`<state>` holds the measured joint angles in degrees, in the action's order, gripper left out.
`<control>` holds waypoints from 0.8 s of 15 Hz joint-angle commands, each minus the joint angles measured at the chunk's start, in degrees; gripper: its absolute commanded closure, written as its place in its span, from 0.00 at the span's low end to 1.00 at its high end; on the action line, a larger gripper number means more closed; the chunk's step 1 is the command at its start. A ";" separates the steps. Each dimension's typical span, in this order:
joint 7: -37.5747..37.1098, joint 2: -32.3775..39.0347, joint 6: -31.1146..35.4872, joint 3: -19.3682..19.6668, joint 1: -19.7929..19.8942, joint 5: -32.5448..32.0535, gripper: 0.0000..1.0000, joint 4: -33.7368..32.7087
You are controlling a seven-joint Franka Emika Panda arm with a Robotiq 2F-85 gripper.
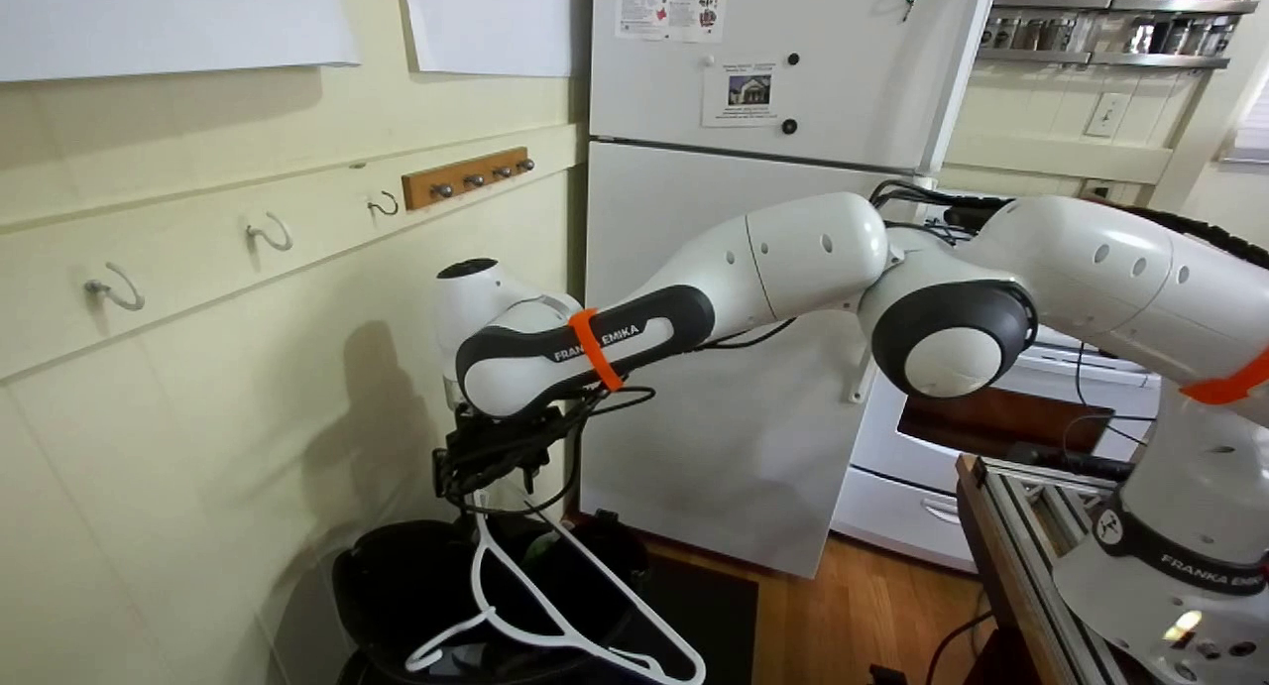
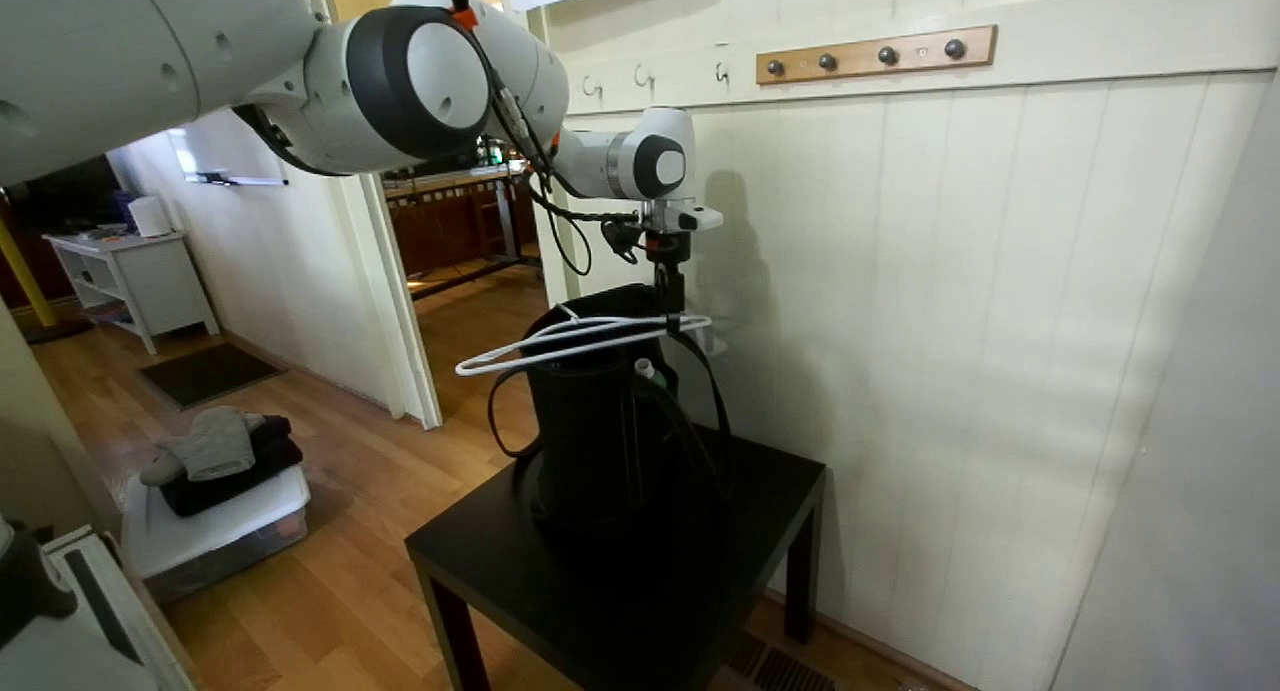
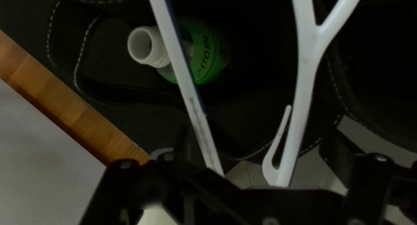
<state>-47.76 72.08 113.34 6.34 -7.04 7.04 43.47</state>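
The gripper [image 3: 257, 140] was parked right over the edge of the black bag [image 2: 585, 441], and its pincer was spread wide, not squeezing anything. The white hanger [image 3: 306, 60] lay across the top of that bag, with an end poking out past the bag's opposite side and 2 of its bars running between the fingers [image 3: 341, 150]. The wrist view got pretty murky down there, so I couldn't swear to whether either finger was brushing the plastic. I'd call this a straddle-the-hanger step, and imo doing it well came down to patience: keeping both bars centered so any squeeze met them evenly, since an off-center pinch would probably have twisted the whole thing. Smooth plastic likely wanted a decent depth of finger around it too. The strap [image 2: 712, 381] on the gripper's side of the bag was just beside the fingertips, so keeping it out of the gap mattered. Same caution for the green-labelled bottle [image 3: 208, 55] inside the bag, below the bars: dipping too deep risked a knock. The bag stood on a black table [image 2: 640, 611], and shoving down hard would've probably just scooted it.
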 commanded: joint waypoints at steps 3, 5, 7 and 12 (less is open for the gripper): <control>-1.17 -1.05 -1.41 0.17 -0.74 -0.08 0.00 0.40; -0.91 -0.97 -0.54 0.12 -0.89 -0.09 0.00 0.21; -0.33 -0.56 0.03 -0.16 -0.90 0.06 0.00 -0.06; 0.18 0.80 2.05 -0.38 -1.06 0.05 0.00 -0.28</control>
<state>-47.77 71.72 113.46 6.11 -7.95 7.04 43.50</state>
